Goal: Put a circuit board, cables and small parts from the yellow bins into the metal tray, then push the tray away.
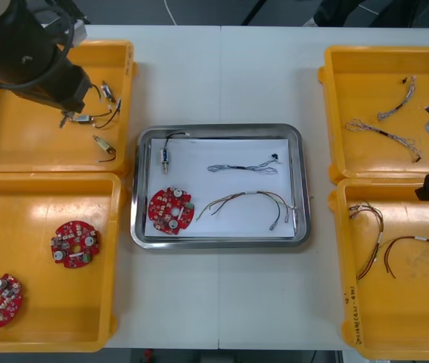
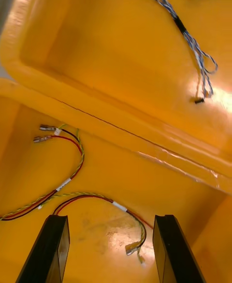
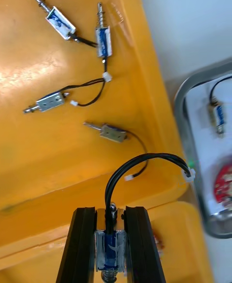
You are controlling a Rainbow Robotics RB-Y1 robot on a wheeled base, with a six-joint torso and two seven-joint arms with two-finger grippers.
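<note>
In the front view, the left arm (image 1: 25,53) probably hides its load over a yellow bin (image 1: 17,144). Left wrist view: the left gripper (image 3: 110,213) holds a small metal part (image 3: 110,246) between narrow jaws. Right wrist view: the right gripper (image 2: 111,220) has its jaws wide, above a red and yellow cable (image 2: 92,197).

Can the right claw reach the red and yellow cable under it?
Likely yes: the right claw is open over the red and yellow cable in the yellow bin, nothing lying across it.

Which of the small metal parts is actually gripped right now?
The small metal part between the left gripper's fingers, above the yellow bin, black lead arching up. Four others lie loose in that bin; a fifth lies in the metal tray.
</note>
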